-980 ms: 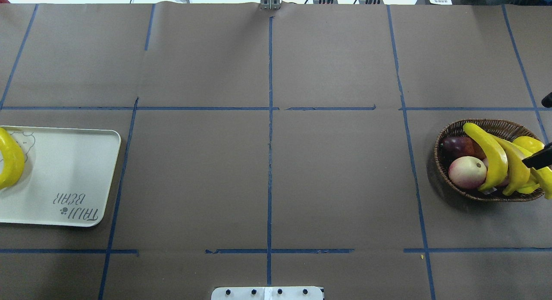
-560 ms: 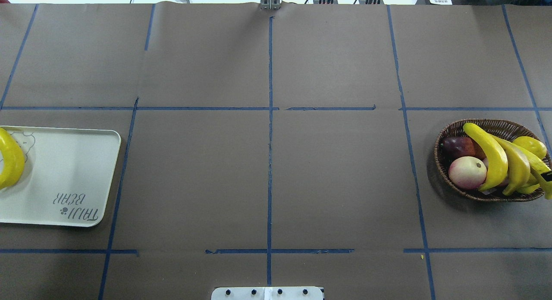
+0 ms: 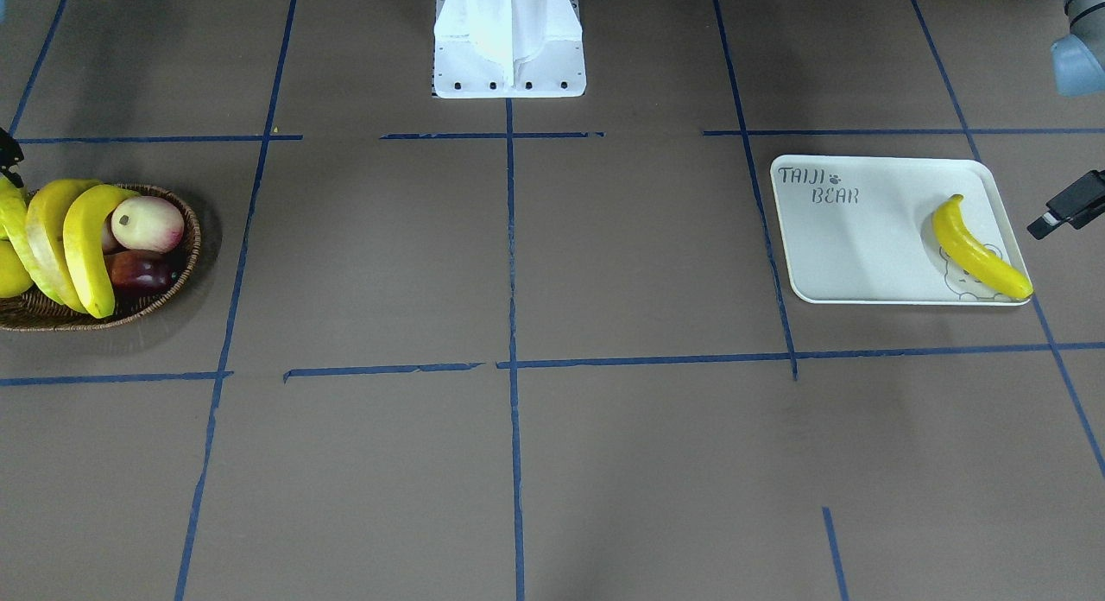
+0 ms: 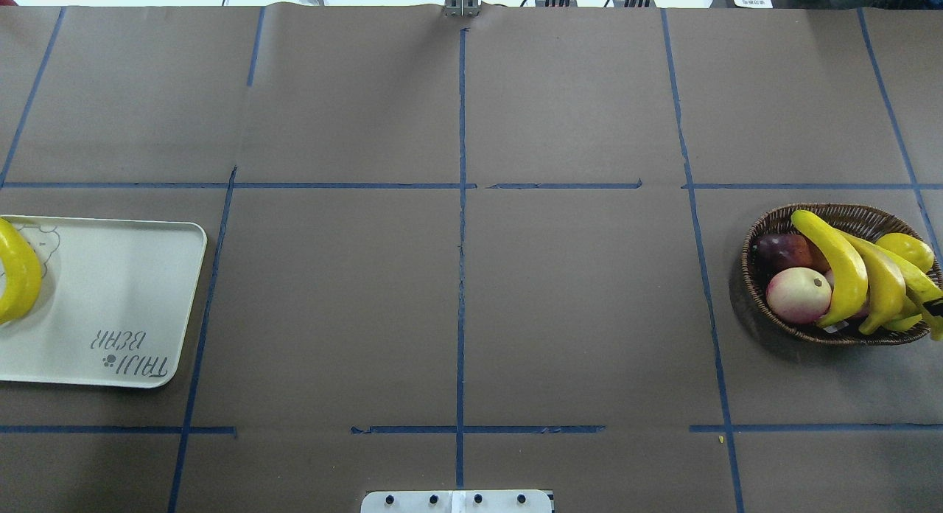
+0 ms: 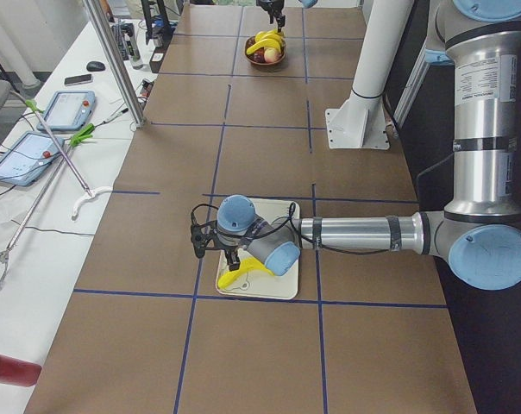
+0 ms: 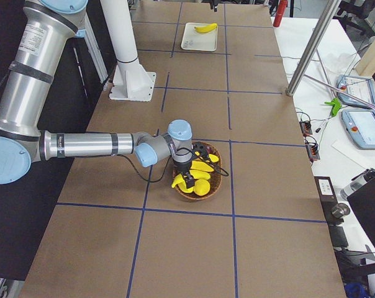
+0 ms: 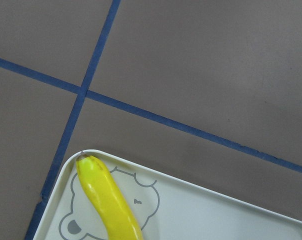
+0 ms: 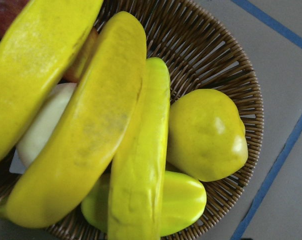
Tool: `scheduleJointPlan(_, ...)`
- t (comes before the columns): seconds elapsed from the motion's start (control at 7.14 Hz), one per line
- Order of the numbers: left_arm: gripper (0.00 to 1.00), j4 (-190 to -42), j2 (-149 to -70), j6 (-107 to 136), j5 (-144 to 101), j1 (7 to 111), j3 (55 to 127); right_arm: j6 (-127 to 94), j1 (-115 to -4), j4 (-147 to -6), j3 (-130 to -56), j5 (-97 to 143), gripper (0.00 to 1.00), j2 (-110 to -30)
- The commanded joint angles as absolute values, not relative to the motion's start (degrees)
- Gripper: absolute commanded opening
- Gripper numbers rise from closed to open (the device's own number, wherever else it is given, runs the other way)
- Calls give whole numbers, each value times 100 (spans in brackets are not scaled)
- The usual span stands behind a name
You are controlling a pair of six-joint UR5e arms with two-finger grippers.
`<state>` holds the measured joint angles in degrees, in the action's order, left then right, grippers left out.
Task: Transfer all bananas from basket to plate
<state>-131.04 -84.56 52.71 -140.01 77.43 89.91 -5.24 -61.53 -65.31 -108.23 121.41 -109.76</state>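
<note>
Desk status: one banana down on the plate, well apart from the basket, three bananas not yet out of the basket, right jaws at the basket, left jaws well apart from it, left pair open, right pair wide, can't tell whether it's closing.

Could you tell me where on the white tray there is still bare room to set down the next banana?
The plate is bare across its middle, from the TAIJI BEAR lettering to the banana lying over the bear drawing at its other end. The basket is crowded: three bananas piled over other fruit.
</note>
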Motion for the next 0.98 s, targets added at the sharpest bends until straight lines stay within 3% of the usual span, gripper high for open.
scheduleJointPlan(0.0,100,-13104,-8455,5273,-14001,7743,8983,-536,-6038,-6530,-10793,12103,90,-10899)
scheduleJointPlan(0.28,100,-13104,-8455,5273,-14001,7734,8982,-527,-5959,-6539,-10732,12094,81,-10890)
scheduleJointPlan(0.42,100,-13104,-8455,5273,-14001,7734,8982,-493,-5915,-6539,-10679,12033,63,-10881)
scheduleJointPlan(0.7,100,-13104,-8455,5265,-14001,7734,8982,-466,-5792,-6548,-10635,11927,39,-10820)
scheduleJointPlan(0.84,100,-13104,-8455,5273,-14001,7734,8982,-457,-5809,-6565,-10678,12005,12,-10811)
